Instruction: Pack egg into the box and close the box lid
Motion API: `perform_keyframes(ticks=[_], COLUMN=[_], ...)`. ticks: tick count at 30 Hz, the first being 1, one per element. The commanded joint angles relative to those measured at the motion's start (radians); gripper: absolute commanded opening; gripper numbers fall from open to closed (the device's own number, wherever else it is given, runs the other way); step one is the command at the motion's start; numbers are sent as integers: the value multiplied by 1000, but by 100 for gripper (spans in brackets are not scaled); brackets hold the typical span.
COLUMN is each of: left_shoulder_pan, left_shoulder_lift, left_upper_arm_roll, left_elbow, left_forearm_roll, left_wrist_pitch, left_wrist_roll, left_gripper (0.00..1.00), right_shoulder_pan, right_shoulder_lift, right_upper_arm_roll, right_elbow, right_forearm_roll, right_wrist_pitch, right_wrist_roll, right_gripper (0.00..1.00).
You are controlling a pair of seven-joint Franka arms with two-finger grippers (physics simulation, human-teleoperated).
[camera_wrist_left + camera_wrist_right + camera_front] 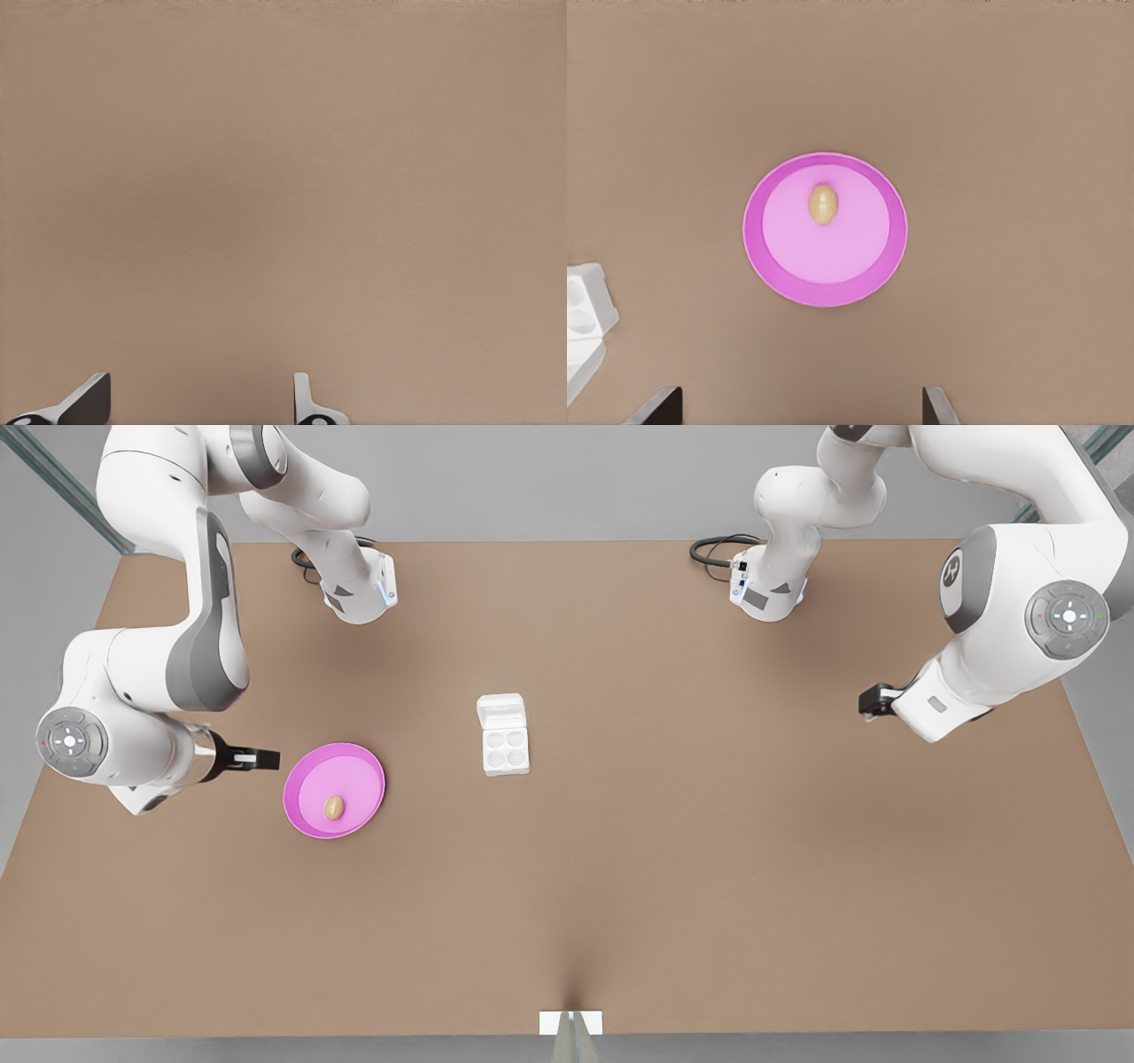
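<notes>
A tan egg lies on a round pink plate toward the front view's left. The white box sits mid-table with its four cups empty. Its box lid is swung open and lies flat behind the cups. My right gripper hovers just off the plate's left rim, fingers spread open and holding nothing. My left gripper waits open over bare table at the front view's right.
Both arm bases stand at the table's back edge with black cables beside them. A small white marker sits at the front edge. Brown tabletop stretches between box and left gripper.
</notes>
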Motion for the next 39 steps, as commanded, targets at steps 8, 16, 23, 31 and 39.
perform_keyframes(ticks=[8,16,23,31,39], left_shoulder_pan=[0,-1,-1,-3,-9], left_shoulder_lift=[28,28,28,30,30], left_upper_arm_roll=[0,0,0,0,0], left_elbow=[0,0,0,0,-1], left_forearm_roll=[16,16,16,16,16], left_wrist_pitch=[28,26,20,20,20], left_wrist_roll=[18,18,18,18,18], left_gripper=[100,100,100,100,100], right_shoulder_pan=[35,-14,-157,-181,-220], right_shoulder_lift=[117,225,216,224,204], right_upper_arm_roll=[0,2,140,155,157], right_elbow=[6,-229,-477,-511,-641], right_forearm_roll=[-116,-73,-39,-50,-50], right_wrist_pitch=[171,475,965,1000,1017], right_wrist_roll=[6,-17,-325,-343,-294], right_gripper=[100,100,100,100,100])
